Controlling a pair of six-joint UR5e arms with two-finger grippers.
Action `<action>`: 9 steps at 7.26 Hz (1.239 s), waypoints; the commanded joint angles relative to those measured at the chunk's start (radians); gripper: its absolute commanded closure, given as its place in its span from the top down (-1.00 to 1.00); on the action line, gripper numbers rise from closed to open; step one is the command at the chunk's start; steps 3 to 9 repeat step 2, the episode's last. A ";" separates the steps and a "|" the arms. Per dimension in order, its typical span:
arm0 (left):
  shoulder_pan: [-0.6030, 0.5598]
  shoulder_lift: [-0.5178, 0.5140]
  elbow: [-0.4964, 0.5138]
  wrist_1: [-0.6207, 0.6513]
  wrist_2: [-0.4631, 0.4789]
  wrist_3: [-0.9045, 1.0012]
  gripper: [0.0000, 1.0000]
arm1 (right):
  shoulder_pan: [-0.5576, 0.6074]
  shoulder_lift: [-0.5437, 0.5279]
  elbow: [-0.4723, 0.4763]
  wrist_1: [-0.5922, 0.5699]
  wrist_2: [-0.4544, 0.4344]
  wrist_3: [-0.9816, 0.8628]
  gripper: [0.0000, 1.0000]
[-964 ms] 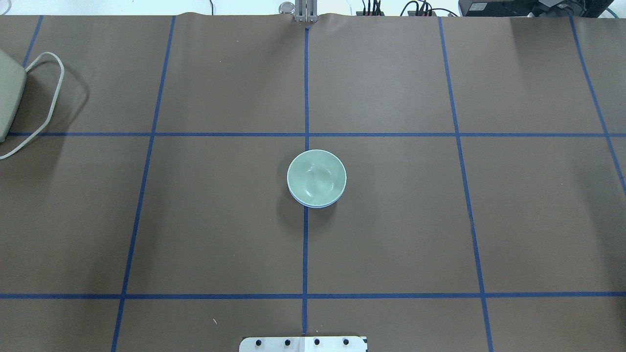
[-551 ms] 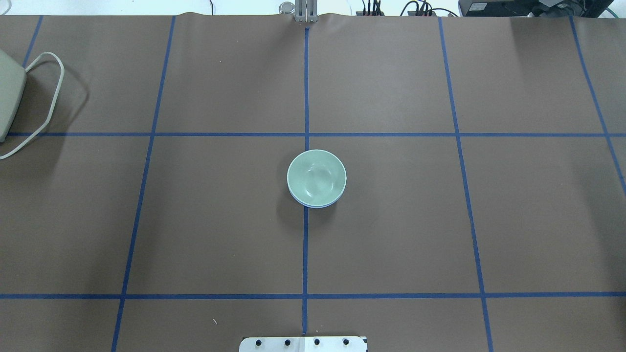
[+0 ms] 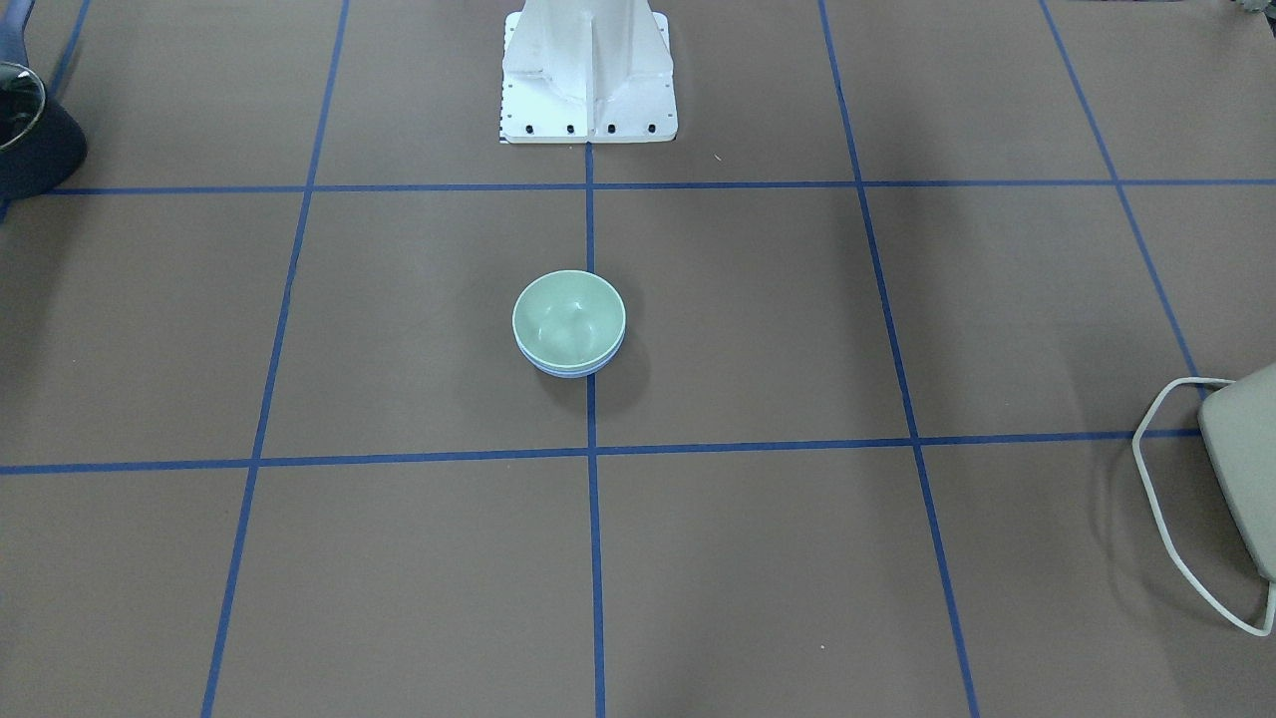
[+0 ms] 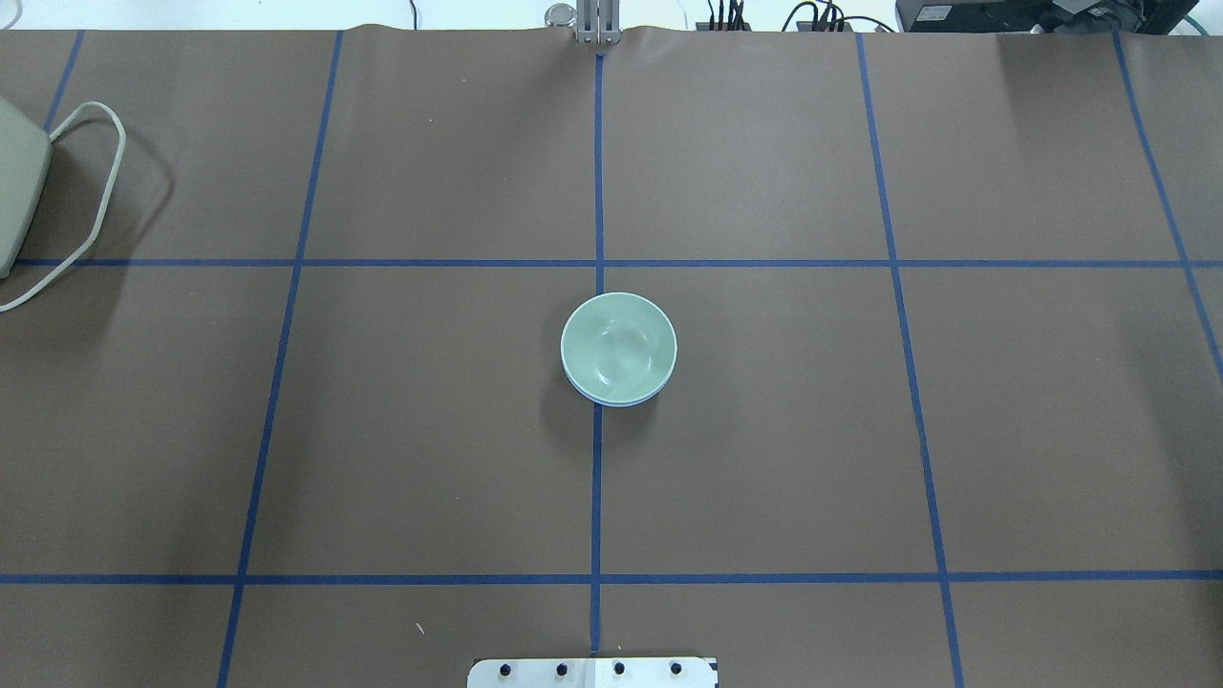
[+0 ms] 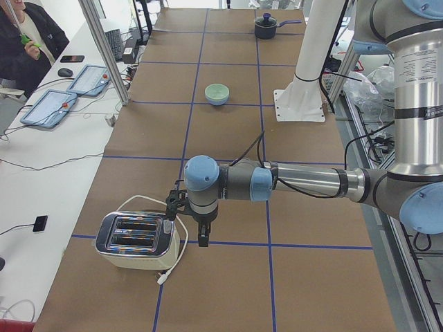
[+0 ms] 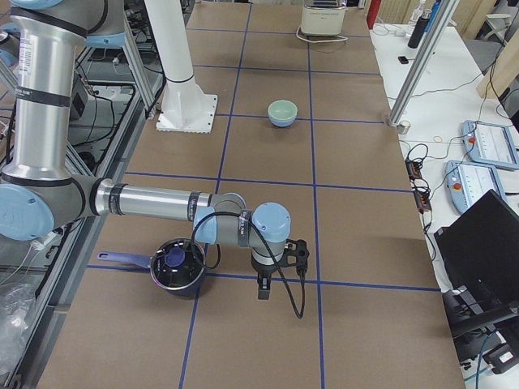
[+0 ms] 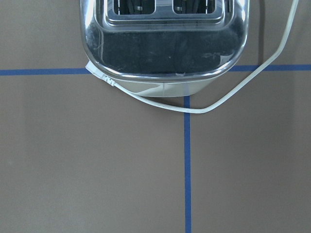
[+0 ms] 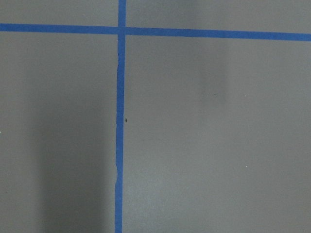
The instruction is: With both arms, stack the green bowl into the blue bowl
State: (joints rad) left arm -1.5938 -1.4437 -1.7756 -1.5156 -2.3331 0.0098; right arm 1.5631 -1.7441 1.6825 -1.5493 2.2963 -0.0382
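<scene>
The green bowl [image 4: 618, 346] sits nested inside the blue bowl [image 4: 621, 402] at the table's centre, on the middle tape line. Only a thin blue rim shows under it. The stack also shows in the front view, green bowl [image 3: 568, 317] over blue bowl [image 3: 574, 371], and far off in both side views. My left gripper [image 5: 202, 238] hangs over the table next to the toaster [image 5: 136, 239], far from the bowls. My right gripper [image 6: 261, 289] hangs next to a dark pot [image 6: 177, 266], also far away. I cannot tell whether either is open or shut.
The toaster [image 7: 165, 39] with its white cable [image 7: 233, 94] fills the top of the left wrist view. The white pedestal [image 3: 588, 70] stands at the robot's side of the table. An operator [image 5: 28, 34] sits beyond the far edge.
The stacked bowls have not moved. The toaster and its cable at the overhead view's left edge have not shifted.
</scene>
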 commanded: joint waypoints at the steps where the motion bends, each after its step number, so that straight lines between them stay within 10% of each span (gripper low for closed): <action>1: 0.000 0.005 -0.001 0.000 0.000 -0.001 0.98 | 0.000 0.000 0.000 0.002 0.000 0.000 1.00; 9: 0.000 0.005 -0.001 0.000 0.000 -0.001 0.98 | 0.000 0.000 0.000 0.002 0.000 0.000 1.00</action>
